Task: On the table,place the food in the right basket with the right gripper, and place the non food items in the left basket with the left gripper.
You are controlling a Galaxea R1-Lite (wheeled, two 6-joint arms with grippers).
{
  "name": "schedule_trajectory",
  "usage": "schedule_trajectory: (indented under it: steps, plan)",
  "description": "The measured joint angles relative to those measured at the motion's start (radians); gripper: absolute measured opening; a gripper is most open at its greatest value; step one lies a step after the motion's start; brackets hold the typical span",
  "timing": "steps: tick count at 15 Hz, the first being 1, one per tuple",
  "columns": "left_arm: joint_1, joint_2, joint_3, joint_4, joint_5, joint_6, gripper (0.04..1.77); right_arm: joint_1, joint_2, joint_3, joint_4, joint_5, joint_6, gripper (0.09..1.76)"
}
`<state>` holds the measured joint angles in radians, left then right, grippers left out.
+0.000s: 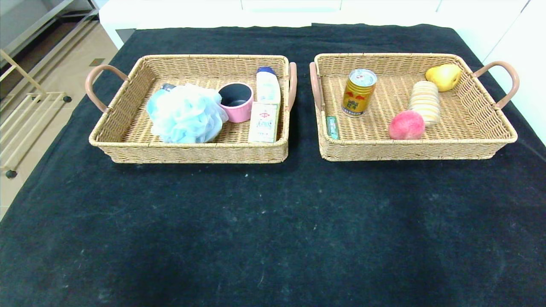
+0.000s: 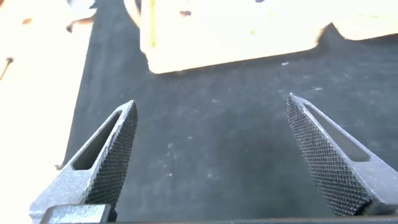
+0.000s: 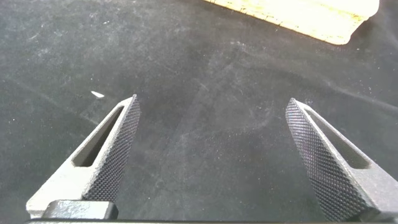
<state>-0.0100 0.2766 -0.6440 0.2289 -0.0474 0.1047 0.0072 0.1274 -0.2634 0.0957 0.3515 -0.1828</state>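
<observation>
The left wicker basket [image 1: 123, 132] holds a blue bath pouf [image 1: 185, 113], a pink cup [image 1: 236, 102], a white bottle [image 1: 268, 85] and a small white box [image 1: 264, 122]. The right wicker basket [image 1: 490, 140] holds a gold can [image 1: 359, 92], a peach [image 1: 406, 125], a stack of pale biscuits [image 1: 424, 102], a yellow pear [image 1: 444, 76] and a small green pack [image 1: 332, 127]. Neither arm shows in the head view. My left gripper [image 2: 211, 134] is open and empty over black cloth. My right gripper [image 3: 212, 134] is open and empty over black cloth.
A black cloth [image 1: 273, 221] covers the table. The left basket's front wall [image 2: 224, 43] shows far off in the left wrist view, the right basket's corner [image 3: 311, 18] in the right wrist view. A metal rack [image 1: 21, 106] stands on the floor at the left.
</observation>
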Motion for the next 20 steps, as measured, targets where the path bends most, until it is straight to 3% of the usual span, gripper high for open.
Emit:
schedule_trajectory:
  steps: [5, 8, 14, 17, 20]
  plan:
    - [0.017, -0.094, 0.072, -0.009, -0.071, -0.003, 1.72, 0.000, -0.037, 0.002, -0.001, 0.000, 0.032, 1.71]
    - [0.014, -0.171, 0.155, -0.026, -0.075, -0.002, 1.72, -0.004, -0.068, 0.004, -0.001, -0.003, 0.072, 1.71]
    - [0.013, -0.256, 0.402, -0.271, -0.063, -0.010, 1.72, -0.005, -0.122, 0.103, -0.109, -0.124, 0.084, 1.71]
    - [0.013, -0.273, 0.501, -0.332, -0.054, -0.020, 1.72, -0.004, -0.126, 0.189, -0.199, -0.157, 0.085, 1.71]
    - [0.013, -0.277, 0.600, -0.380, -0.047, -0.032, 1.72, -0.004, -0.127, 0.249, -0.206, -0.271, 0.018, 1.71]
